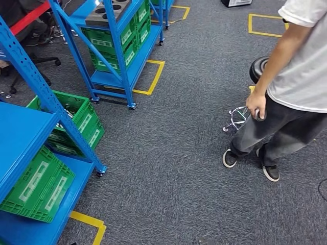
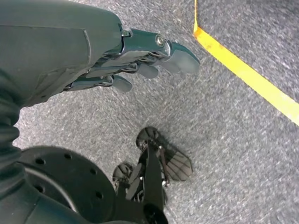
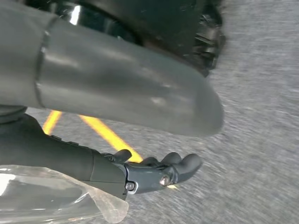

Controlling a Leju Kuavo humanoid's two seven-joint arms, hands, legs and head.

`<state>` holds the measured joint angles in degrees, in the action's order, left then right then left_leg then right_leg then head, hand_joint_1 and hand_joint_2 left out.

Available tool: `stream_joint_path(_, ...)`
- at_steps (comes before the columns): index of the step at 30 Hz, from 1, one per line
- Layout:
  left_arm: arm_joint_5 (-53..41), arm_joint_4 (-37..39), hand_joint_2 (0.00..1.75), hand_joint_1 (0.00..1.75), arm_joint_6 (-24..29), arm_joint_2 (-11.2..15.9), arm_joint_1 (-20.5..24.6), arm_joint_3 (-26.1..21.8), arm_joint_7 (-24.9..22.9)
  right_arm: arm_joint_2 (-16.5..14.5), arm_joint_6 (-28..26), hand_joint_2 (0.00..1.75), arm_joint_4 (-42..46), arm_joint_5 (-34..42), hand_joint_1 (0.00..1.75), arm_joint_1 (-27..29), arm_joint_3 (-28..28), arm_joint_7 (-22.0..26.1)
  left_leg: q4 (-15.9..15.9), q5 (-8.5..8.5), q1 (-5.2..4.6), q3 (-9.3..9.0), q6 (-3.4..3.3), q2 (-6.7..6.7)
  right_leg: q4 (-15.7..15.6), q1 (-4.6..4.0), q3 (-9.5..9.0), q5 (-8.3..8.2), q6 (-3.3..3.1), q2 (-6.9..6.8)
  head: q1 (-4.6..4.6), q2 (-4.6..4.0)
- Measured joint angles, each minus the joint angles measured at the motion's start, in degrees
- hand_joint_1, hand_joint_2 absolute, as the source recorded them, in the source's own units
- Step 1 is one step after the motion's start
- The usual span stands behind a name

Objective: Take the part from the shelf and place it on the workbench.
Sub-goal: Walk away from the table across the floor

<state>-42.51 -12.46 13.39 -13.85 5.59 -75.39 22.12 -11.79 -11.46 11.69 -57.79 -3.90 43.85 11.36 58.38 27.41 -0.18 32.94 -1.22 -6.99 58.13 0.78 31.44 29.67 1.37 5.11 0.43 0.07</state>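
Note:
A grey block with round holes [image 1: 106, 13] lies on top of the far blue shelf [image 1: 133, 69], at the upper left of the head view. A nearer blue shelf [image 1: 21, 135] stands at the left edge. In the left wrist view, my left hand [image 2: 141, 60] hangs over grey carpet with its fingers stretched out and nothing in them. In the right wrist view, my right hand [image 3: 155, 172] also hangs over the carpet, fingers extended and holding nothing. A clear plastic sheet [image 3: 53, 196] shows beside that wrist.
Green crates sit in the near shelf [image 1: 38, 186], on the floor behind it [image 1: 79, 120] and in the far shelf [image 1: 131, 35]. A person [image 1: 297, 76] stands at the right beside a black stool [image 1: 257, 67]. Yellow tape lines [image 1: 152, 81] mark the carpet.

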Motion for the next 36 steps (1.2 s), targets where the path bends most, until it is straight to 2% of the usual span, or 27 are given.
stream_joint_path(1, -0.1, 0.0, 1.75, 0.0, 0.0, 0.0, 0.0, 0.2, 0.1, 0.0, 0.5, 0.0, 0.0, -0.1, 0.0, 0.1, 0.0, -1.2, -0.1, -0.14, 0.09, 0.21, 0.38, -0.71, -0.4, 0.01, -0.36, -0.01, -0.16, -0.51, -0.01, 0.0)
stream_joint_path(2, -0.1, 0.0, 1.75, 0.0, 0.0, 0.1, 0.0, 0.3, 0.1, 0.0, 0.9, 0.0, 0.0, -0.2, 0.0, 0.2, 0.0, -2.2, -0.1, -0.18, 0.15, 0.28, 0.67, -0.78, -0.7, 0.04, -0.56, -0.16, -0.39, -1.16, -0.01, 0.0)
stream_joint_path(4, -0.3, 0.0, 1.75, 0.0, 0.3, 0.3, 0.1, 0.5, -0.2, 0.0, 1.2, 0.0, 0.0, -0.1, 0.0, 0.4, 0.2, -3.1, 1.7, 1.09, 0.1, 1.05, 1.24, 1.5, -1.4, 0.28, -1.06, -0.42, -0.89, -2.66, -0.24, 0.0)
stream_joint_path(6, -0.7, 0.0, 1.75, 0.0, 0.4, 0.3, 0.4, 0.8, -0.7, 0.0, 0.9, 0.0, 0.0, 0.2, 0.0, 0.6, 0.4, -2.6, 8.0, 4.32, 0.28, 3.87, 1.9, 4.73, -1.6, 0.29, -1.49, -0.29, -1.22, -4.52, -0.48, 0.0)
stream_joint_path(7, -1.0, 0.0, 1.75, 0.0, 0.4, 0.3, 0.5, 1.0, -0.9, 0.0, 0.8, 0.0, 0.0, 0.3, 0.0, 0.7, 0.5, -2.3, 11.8, 5.81, 0.43, 5.7, 2.22, 5.43, -1.6, 0.28, -1.66, -0.11, -1.31, -5.55, -0.5, 0.0)
stream_joint_path(8, -1.2, 0.0, 1.75, 0.0, 0.4, 0.3, 0.5, 1.2, -1.1, 0.0, 0.6, 0.0, 0.0, 0.4, 0.0, 0.8, 0.6, -2.0, 14.5, 6.48, 0.6, 7.0, 2.5, 5.77, -1.6, 0.28, -1.86, 0.1, -1.32, -6.57, -0.49, 0.0)
stream_joint_path(9, -1.3, 0.0, 1.75, 0.0, 0.4, 0.3, 0.5, 1.2, -1.2, 0.0, 0.6, 0.0, 0.0, 0.5, 0.0, 0.8, 0.7, -1.9, 15.3, 6.11, 0.76, 7.43, 2.72, 5.99, -1.6, 0.28, -2.07, 0.3, -1.29, -7.46, -0.48, 0.0)
stream_joint_path(10, -1.4, 0.0, 1.75, 0.0, 0.4, 0.3, 0.4, 1.3, -1.3, 0.0, 0.5, 0.0, 0.0, 0.6, 0.0, 0.8, 0.8, -1.7, 13.9, 4.67, 0.91, 6.8, 2.86, 6.28, -1.6, 0.29, -2.36, 0.52, -1.21, -8.29, -0.49, 0.0)
stream_joint_path(11, -1.5, 0.0, 1.75, 0.0, 0.4, 0.4, 0.3, 1.4, -1.4, 0.0, 0.4, 0.0, 0.0, 0.6, 0.0, 0.8, 0.8, -1.4, 10.7, 2.57, 0.99, 5.27, 2.88, 6.92, -1.6, 0.3, -2.7, 0.76, -1.07, -9.02, -0.49, 0.0)
stream_joint_path(13, -2.0, 0.0, 1.75, 0.0, 0.4, 0.4, 0.4, 1.7, -1.8, 0.0, 0.1, 0.0, 0.0, 0.8, 0.0, 0.8, 0.9, -0.3, 3.6, -0.37, 0.63, 1.85, 2.57, 10.04, -1.5, 0.08, -3.2, 1.43, -0.45, -10.32, -0.56, 0.0)
stream_joint_path(14, -2.4, 0.0, 1.75, 0.0, 0.4, 0.4, 0.5, 1.9, -2.0, 0.0, -0.1, 0.0, 0.0, 1.0, 0.0, 0.7, 1.0, 0.5, 1.5, -0.77, 0.39, 0.9, 2.22, 11.36, -1.5, -0.11, -3.32, 1.76, -0.07, -10.98, -0.55, 0.01)
stream_joint_path(15, -2.6, 0.0, 1.75, 0.0, 0.4, 0.4, 0.6, 2.2, -2.2, 0.0, -0.1, 0.0, 0.0, 1.3, 0.0, 0.6, 1.2, 1.4, 0.5, -0.53, 0.14, 0.54, 1.83, 12.08, -1.5, -0.32, -3.4, 2.07, 0.28, -11.69, -0.51, 0.01)
stream_joint_path(17, -2.9, 0.0, 1.75, 0.0, 0.5, 0.4, 0.5, 2.5, -2.4, 0.0, 0.1, 0.0, 0.0, 1.4, 0.0, 0.2, 1.5, 2.6, 0.3, -0.28, 0.12, 0.58, 1.04, 10.97, -1.6, -0.4, -4.03, 2.54, 0.79, -12.89, -0.36, 0.01)
stream_joint_path(18, -2.8, 0.0, 1.75, 0.0, 0.5, 0.4, 0.4, 2.5, -2.2, 0.0, 0.2, 0.0, 0.0, 1.3, 0.0, 0.0, 1.6, 2.7, 0.2, -0.33, 0.22, 0.52, 0.73, 10.28, -1.3, -0.3, -4.17, 3.03, 1.05, -12.19, -0.24, 0.01)
stream_joint_path(20, -2.6, 0.0, 1.75, 0.0, 0.9, 0.5, 0.5, 2.6, -1.4, -0.1, 0.3, 0.0, 0.0, 1.0, 0.0, -0.3, 1.7, 2.0, 0.0, -0.5, 0.46, 0.44, 0.09, 8.88, 2.3, -0.04, -2.62, 5.32, 1.47, -8.74, 0.04, 0.01)
stream_joint_path(21, -2.6, 0.0, 1.75, 0.0, 1.3, 0.5, 0.6, 2.6, -0.7, -0.1, 0.3, 0.0, 0.0, 0.9, 0.0, -0.2, 1.8, 1.4, 0.0, -0.49, 0.45, 0.47, -0.14, 8.16, 5.8, 0.01, -0.81, 7.03, 1.54, -6.85, 0.23, 0.01)
stream_joint_path(22, -2.7, 0.0, 1.75, 0.0, 1.6, 0.5, 0.8, 2.7, 0.0, -0.1, 0.1, 0.0, -0.1, 0.7, 0.0, 0.0, 1.8, 0.9, 0.0, -0.46, 0.42, 0.5, -0.32, 7.32, 9.9, 0.02, 1.38, 8.58, 1.52, -5.86, 0.31, 0.01)
stream_joint_path(23, -3.0, 0.0, 1.75, 0.0, 1.8, 0.5, 0.9, 2.9, 0.5, -0.1, -0.1, 0.0, -0.1, 0.6, 0.0, 0.2, 1.9, 0.5, 0.0, -0.43, 0.38, 0.49, -0.44, 6.44, 13.2, 0.01, 3.39, 9.4, 1.47, -5.48, 0.36, 0.01)
stream_joint_path(24, -3.4, 0.0, 1.75, 0.0, 1.8, 0.5, 0.9, 3.1, 0.9, -0.1, -0.5, 0.0, -0.1, 0.5, 0.0, 0.3, 1.9, 0.3, 0.0, -0.4, 0.33, 0.44, -0.46, 5.51, 14.9, -0.01, 4.78, 9.15, 1.38, -5.31, 0.37, 0.01)
stream_joint_path(25, -3.9, 0.0, 1.75, 0.0, 1.6, 0.5, 0.8, 3.4, 1.0, -0.1, -0.9, 0.0, -0.1, 0.4, 0.0, 0.4, 1.9, 0.3, 0.1, -0.37, 0.31, 0.35, -0.43, 4.6, 14.1, -0.02, 5.07, 7.6, 1.24, -5.16, 0.37, 0.01)
stream_joint_path(26, -4.2, 0.0, 1.75, 0.0, 1.5, 0.5, 0.8, 3.7, 0.9, -0.1, -1.2, 0.0, -0.1, 0.4, 0.0, 0.5, 2.0, 0.2, 0.1, -0.33, 0.31, 0.25, -0.38, 3.74, 11.5, -0.02, 4.44, 5.23, 1.06, -4.8, 0.37, 0.0)
stream_joint_path(28, -4.5, 0.0, 1.75, 0.0, 1.7, 0.4, 0.8, 4.2, 0.1, -0.1, -1.5, 0.0, -0.1, 0.6, 0.0, 0.4, 2.2, -0.3, 0.2, -0.18, 0.28, 0.2, -0.08, 2.26, 4.3, 0.17, 1.99, 1.04, 0.66, -2.52, 0.36, 0.0)
stream_joint_path(30, -4.7, 0.0, 1.75, 0.0, 2.2, 0.4, 0.8, 4.4, -0.9, -0.1, -1.4, 0.0, -0.1, 0.7, 0.0, 0.4, 2.5, -1.2, 0.4, -0.18, 0.28, 0.51, 0.48, 1.07, 0.6, 0.29, 0.34, 0.1, 0.36, -0.76, 0.33, 0.0)
stream_joint_path(32, -5.1, 0.0, 1.75, 0.0, 2.7, 0.5, 0.6, 4.6, -1.9, -0.2, -1.5, 0.0, -0.1, 0.8, 0.0, 0.4, 2.8, -1.9, 0.4, -0.34, 0.41, 0.8, 1.16, -0.04, 0.2, 0.23, -0.22, 0.31, -0.09, -1.41, 0.3, 0.01)
stream_joint_path(33, -5.3, 0.0, 1.75, 0.0, 2.9, 0.6, 0.4, 4.7, -2.2, -0.2, -1.7, 0.0, -0.1, 0.9, 0.0, 0.5, 2.9, -2.0, 0.6, -0.16, 0.41, 0.9, 1.48, 0.24, 0.1, 0.27, -0.36, 0.23, -0.37, -2.01, 0.25, 0.0)
stream_joint_path(34, -5.6, 0.0, 1.75, 0.0, 3.0, 0.6, 0.3, 4.8, -2.4, -0.3, -2.0, 0.0, -0.1, 0.9, 0.0, 0.5, 3.0, -2.0, 1.3, 0.35, 0.35, 1.17, 1.79, 1.15, -0.1, 0.35, -0.54, 0.16, -0.67, -2.61, 0.03, 0.0)
stream_joint_path(36, -5.9, 0.0, 1.75, 0.0, 3.1, 0.6, 0.3, 5.2, -2.5, -0.4, -2.5, 0.0, -0.1, 1.3, 0.0, 0.6, 3.3, -1.5, 6.2, 3.16, 0.31, 3.28, 2.34, 4.21, -0.4, 0.36, -0.91, 0.23, -1.23, -4.24, -0.45, 0.0)
